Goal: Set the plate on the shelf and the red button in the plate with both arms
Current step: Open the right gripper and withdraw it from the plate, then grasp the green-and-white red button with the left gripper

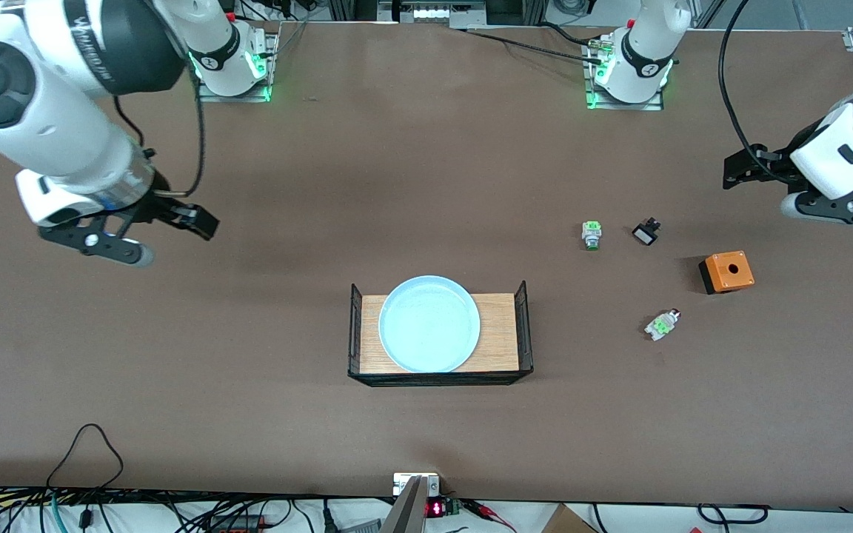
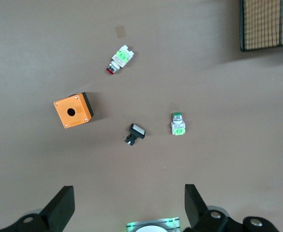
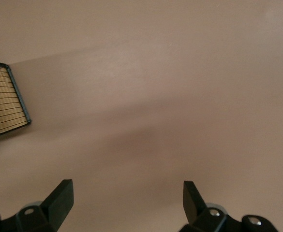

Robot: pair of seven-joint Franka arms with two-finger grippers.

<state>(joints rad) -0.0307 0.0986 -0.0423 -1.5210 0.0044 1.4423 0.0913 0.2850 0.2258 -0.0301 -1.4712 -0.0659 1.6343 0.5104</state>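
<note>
The pale blue plate [image 1: 429, 323] lies on a wooden rack [image 1: 497, 337] in the middle of the table. The red button [image 1: 663, 324], white with a green block and a red cap, lies on its side on the table toward the left arm's end; the left wrist view shows the red button [image 2: 119, 59] too. My left gripper [image 1: 758, 189] hangs open and empty over the table at that end, its fingers wide apart in its wrist view [image 2: 128, 200]. My right gripper [image 1: 175, 238] hangs open and empty over bare table toward the right arm's end [image 3: 126, 193].
An orange box [image 1: 726, 272] with a hole on top, a green-capped switch [image 1: 591, 235] and a black switch [image 1: 646, 232] lie farther from the front camera than the red button. The rack has black wire end walls [image 1: 355, 329]. One rack corner [image 3: 6, 104] shows in the right wrist view.
</note>
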